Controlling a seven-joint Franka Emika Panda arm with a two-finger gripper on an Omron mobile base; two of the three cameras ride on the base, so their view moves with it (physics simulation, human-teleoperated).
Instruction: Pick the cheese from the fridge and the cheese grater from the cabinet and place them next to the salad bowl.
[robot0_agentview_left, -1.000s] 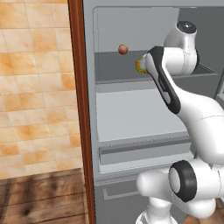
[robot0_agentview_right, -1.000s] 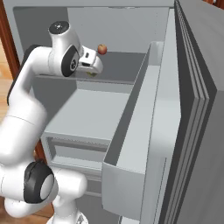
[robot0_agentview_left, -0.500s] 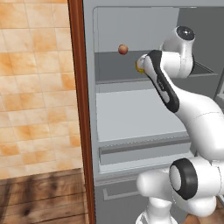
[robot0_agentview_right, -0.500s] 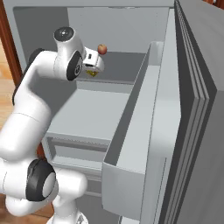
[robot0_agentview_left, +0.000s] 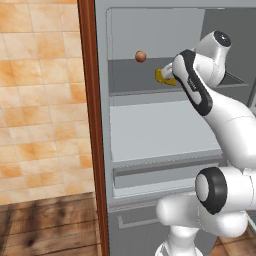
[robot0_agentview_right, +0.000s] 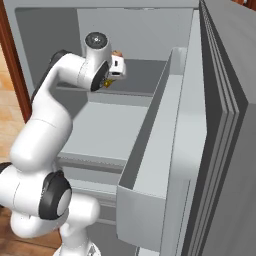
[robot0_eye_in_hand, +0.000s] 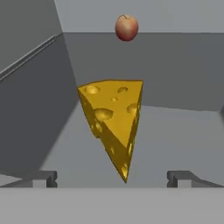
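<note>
The cheese (robot0_eye_in_hand: 114, 120), a yellow-orange holed wedge, stands on the upper shelf of the open grey fridge (robot0_agentview_left: 150, 30). My gripper (robot0_eye_in_hand: 111, 178) is open, its two dark fingertips (robot0_eye_in_hand: 43, 177) wide apart on either side of the wedge's lower tip and not touching it. From the left base the cheese (robot0_agentview_left: 162, 76) shows just off the end of my hand, with the gripper (robot0_agentview_left: 171, 75) right beside it. From the right base a sliver of cheese (robot0_agentview_right: 106, 84) peeks out under the hand. Grater, cabinet and salad bowl are out of view.
A small round reddish fruit (robot0_eye_in_hand: 127, 27) sits behind the cheese, at the back of the same shelf (robot0_agentview_left: 141, 56). The open fridge door (robot0_agentview_right: 225, 125) with its door bin (robot0_agentview_right: 150, 150) stands close on the right. A brown wooden post (robot0_agentview_left: 87, 100) and tiled wall (robot0_agentview_left: 40, 100) border the left.
My arm has swung a little to the right, uncovering more of the cheese as seen from the left base. The cheese and the fruit have stayed put.
</note>
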